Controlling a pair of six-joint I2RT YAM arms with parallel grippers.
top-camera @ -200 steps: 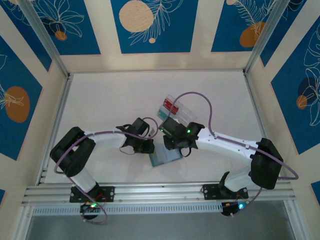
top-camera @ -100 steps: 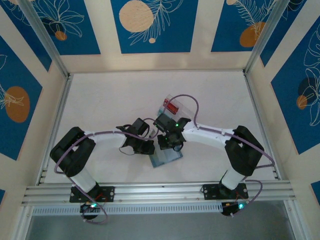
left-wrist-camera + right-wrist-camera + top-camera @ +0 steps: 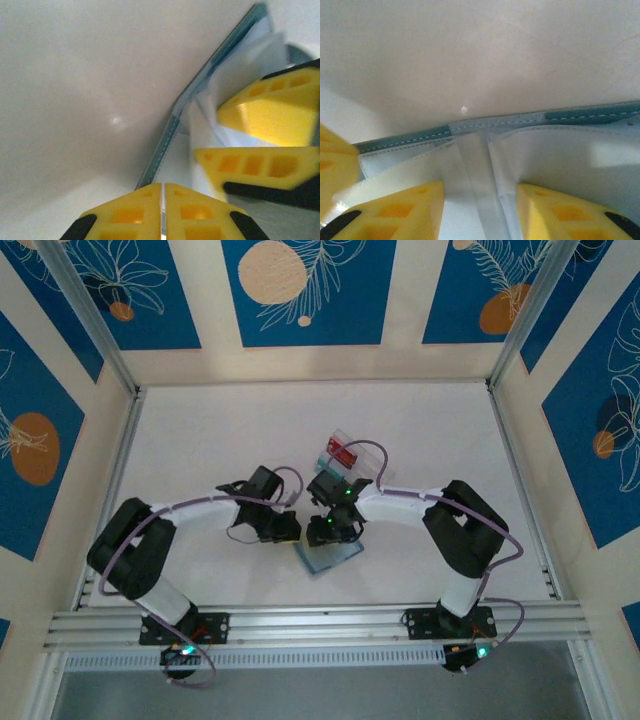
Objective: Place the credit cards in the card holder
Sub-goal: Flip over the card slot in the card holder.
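The wallet [image 3: 328, 555] lay open near the desk's [image 3: 200, 440] front edge. Left jaws were together at its rim, right jaws apart over it. A red card [image 3: 343, 452] sat in the clear tray [image 3: 350, 438].

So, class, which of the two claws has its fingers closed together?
The left claw: its yellow fingers meet along a thin seam, whereas the right claw has its fingers apart at the open card holder.
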